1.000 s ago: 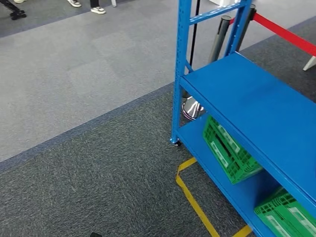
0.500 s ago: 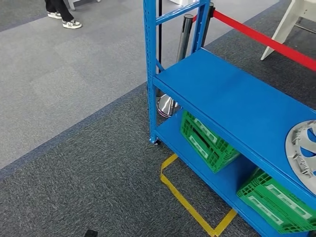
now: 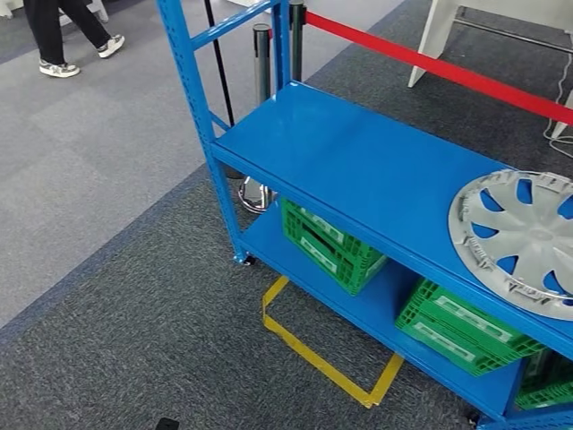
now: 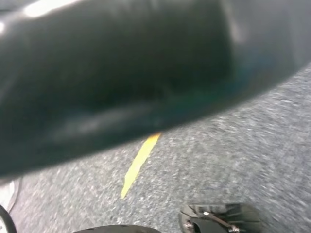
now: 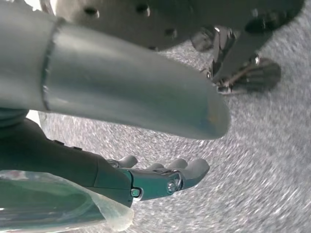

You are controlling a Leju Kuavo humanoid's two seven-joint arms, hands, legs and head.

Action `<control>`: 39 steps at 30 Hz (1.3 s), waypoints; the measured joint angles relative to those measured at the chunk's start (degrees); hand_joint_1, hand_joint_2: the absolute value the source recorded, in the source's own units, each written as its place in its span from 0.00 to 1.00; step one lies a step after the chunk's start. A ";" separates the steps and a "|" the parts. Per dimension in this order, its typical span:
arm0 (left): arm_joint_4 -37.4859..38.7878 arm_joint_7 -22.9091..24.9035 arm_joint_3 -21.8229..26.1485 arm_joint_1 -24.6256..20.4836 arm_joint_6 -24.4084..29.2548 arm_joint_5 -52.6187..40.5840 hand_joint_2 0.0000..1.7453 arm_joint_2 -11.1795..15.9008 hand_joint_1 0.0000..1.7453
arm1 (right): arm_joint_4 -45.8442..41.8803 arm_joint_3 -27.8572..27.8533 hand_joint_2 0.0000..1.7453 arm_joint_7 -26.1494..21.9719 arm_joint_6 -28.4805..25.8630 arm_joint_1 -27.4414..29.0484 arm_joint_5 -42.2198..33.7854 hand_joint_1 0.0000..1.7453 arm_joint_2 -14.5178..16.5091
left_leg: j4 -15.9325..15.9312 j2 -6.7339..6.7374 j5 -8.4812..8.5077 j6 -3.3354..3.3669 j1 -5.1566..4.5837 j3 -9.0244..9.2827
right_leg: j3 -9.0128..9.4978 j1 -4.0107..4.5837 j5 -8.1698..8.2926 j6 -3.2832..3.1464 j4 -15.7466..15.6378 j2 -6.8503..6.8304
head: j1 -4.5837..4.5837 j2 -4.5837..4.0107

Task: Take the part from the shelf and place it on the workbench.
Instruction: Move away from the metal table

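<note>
Two green crates (image 3: 329,244) on blue shelf (image 3: 351,170) | contents unclear | wheel cover (image 3: 520,237) above | right hand (image 5: 165,177) empty, fingers extended | left: cannot tell

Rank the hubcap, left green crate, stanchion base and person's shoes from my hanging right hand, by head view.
1. Hubcap, right end of shelf.
2. Left green crate, lower level.
3. Stanchion base, behind shelf.
4. Person's shoes, far left.

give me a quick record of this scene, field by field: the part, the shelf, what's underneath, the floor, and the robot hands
part: silver hubcap, lying flat on the shelf's middle board, right end
shelf: blue metal rack, rest of that board bare
underneath: green crates on the bottom board
floor: grey carpet, yellow tape outline before the shelf
right robot hand: hanging over the carpet, fingers straight, holding nothing
left robot hand: cannot tell
</note>
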 joint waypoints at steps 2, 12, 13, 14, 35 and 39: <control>0.17 -0.11 0.13 0.07 -0.02 0.00 0.00 0.08 0.00 | 0.00 0.00 0.00 -0.02 0.04 -0.12 0.05 0.00 -0.01 | 7.76 -2.53 -3.84 -0.15 0.15 -3.34 | -0.16 0.05 0.24 -0.42 0.01 1.43 | -0.14 0.00; 0.35 -3.68 1.26 -0.35 -2.56 0.81 0.00 0.30 0.00 | 0.00 0.01 0.00 -0.12 0.63 -0.09 0.11 0.00 -0.01 | -3.71 -7.58 3.55 1.56 0.11 0.60 | -1.37 0.08 1.12 1.04 0.23 8.92 | -0.13 0.00; 0.38 -3.65 1.34 -0.48 -2.63 0.83 0.00 0.34 0.00 | 0.01 0.01 0.00 -0.16 0.73 0.01 0.12 0.00 -0.02 | -4.06 -6.90 3.80 1.79 0.14 0.66 | -1.72 0.00 1.05 1.33 0.32 8.52 | -0.12 0.00; 0.45 -3.55 1.46 -0.60 -2.64 0.84 0.00 0.38 0.00 | 0.01 0.01 0.00 -0.20 0.83 0.07 0.13 0.00 -0.02 | -4.45 -6.19 4.08 2.08 0.21 0.73 | -2.33 0.02 0.47 1.56 1.04 7.35 | 0.03 0.00; 3.13 0.42 2.70 -1.57 -3.19 -0.43 0.00 2.91 0.00 | 0.07 -0.86 0.00 -0.02 2.70 -0.56 -1.79 0.00 -0.21 | 12.50 -3.05 -4.38 -0.37 0.42 -5.92 | 0.59 0.00 -0.35 -0.43 -0.17 3.66 | -0.09 0.00; 3.27 0.42 2.76 -1.61 -3.22 -0.43 0.00 3.13 0.00 | 0.09 -0.96 0.00 0.10 2.89 -0.52 -1.94 0.00 -0.20 | 0.50 -6.48 3.25 0.60 0.56 -1.33 | 0.69 0.01 -0.35 -0.22 0.00 6.81 | -0.08 0.00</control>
